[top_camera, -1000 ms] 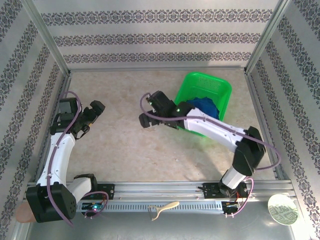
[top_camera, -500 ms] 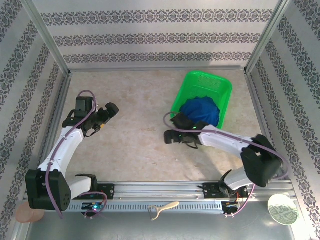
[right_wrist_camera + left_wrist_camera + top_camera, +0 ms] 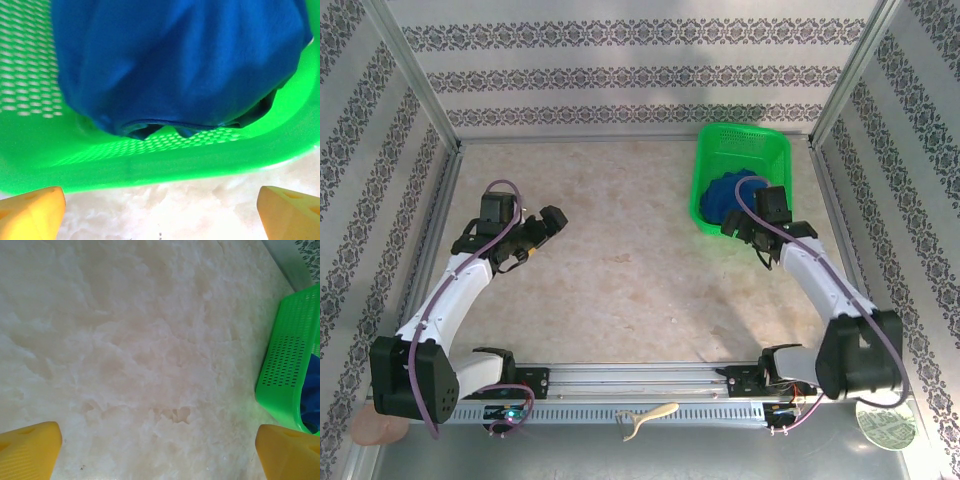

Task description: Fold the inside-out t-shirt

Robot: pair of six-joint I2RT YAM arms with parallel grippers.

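Spread right end effector [image 3: 744,226] is hovering by the inside-out t-shirt [image 3: 175,60] in its basket [image 3: 745,131], pickup likely next; left end effector [image 3: 546,226] is idling, spread.

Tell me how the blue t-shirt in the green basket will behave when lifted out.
Probably floppy: the t-shirt lies bunched in soft folds inside the green basket, so it should sag from wherever it is pinched. It looks light, yet the thin perforated basket may shift or tip if cloth drags over its rim.
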